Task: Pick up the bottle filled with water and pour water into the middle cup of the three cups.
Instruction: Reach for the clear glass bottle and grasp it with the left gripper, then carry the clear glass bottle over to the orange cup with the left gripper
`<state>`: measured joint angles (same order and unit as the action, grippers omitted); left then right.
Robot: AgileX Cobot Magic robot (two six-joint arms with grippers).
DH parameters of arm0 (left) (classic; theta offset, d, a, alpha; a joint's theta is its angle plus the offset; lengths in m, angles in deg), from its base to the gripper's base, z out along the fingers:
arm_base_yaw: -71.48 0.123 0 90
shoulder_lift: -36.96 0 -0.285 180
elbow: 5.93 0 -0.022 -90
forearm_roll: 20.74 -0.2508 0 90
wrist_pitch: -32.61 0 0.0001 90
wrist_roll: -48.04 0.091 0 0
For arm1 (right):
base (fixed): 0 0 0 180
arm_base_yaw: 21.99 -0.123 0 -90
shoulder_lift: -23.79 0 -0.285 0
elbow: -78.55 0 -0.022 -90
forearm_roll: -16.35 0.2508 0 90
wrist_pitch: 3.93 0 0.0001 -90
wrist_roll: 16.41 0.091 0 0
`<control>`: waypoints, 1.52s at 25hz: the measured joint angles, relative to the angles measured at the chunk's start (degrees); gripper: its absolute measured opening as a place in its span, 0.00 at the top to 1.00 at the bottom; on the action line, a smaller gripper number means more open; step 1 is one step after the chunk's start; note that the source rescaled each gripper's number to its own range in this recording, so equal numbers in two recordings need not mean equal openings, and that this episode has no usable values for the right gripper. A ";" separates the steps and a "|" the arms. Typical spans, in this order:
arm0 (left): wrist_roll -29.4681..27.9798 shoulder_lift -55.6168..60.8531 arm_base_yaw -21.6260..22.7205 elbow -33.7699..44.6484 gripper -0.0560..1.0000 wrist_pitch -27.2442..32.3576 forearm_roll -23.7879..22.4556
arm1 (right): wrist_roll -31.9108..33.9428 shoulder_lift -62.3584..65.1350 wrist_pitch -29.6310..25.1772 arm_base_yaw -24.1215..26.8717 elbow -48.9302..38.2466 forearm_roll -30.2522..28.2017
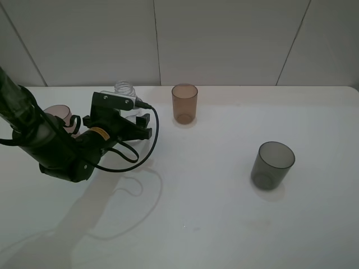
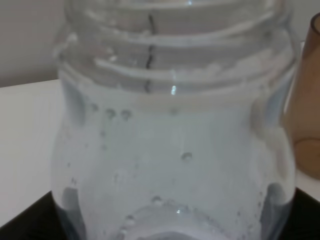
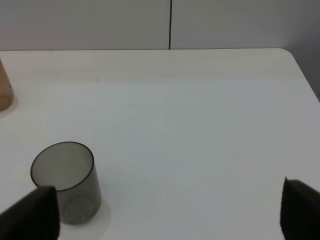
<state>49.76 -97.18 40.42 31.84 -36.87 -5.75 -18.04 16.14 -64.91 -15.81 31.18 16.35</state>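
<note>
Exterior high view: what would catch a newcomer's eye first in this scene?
The dark left arm dominates the left side of the white table, its open end effector at a clear bottle that fills the left wrist view. Then three tumblers stand out: the amber cup near the back middle, the dark grey cup at right, and the pinkish cup half hidden behind the arm.

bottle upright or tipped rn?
Upright. In the exterior high view the bottle stands neck-up on the table. In the left wrist view its thread rings run level.
</note>
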 joint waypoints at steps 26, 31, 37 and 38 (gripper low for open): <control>0.00 -3.15 0.00 -3.87 0.93 0.00 -0.11 | 0.00 0.00 0.00 0.00 0.00 0.00; 0.19 -3.15 0.00 -3.87 0.93 0.00 -0.14 | 0.00 0.00 0.00 0.00 0.00 0.00; 0.43 -3.15 0.00 -3.87 0.93 0.00 -0.20 | 0.00 0.00 0.00 0.00 0.00 0.00; 0.46 -3.15 0.00 -3.87 0.93 0.00 -0.31 | 0.00 0.00 0.00 0.00 0.00 0.00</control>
<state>50.21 -100.33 40.42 27.97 -36.87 -6.05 -18.04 16.14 -64.91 -15.81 31.18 16.35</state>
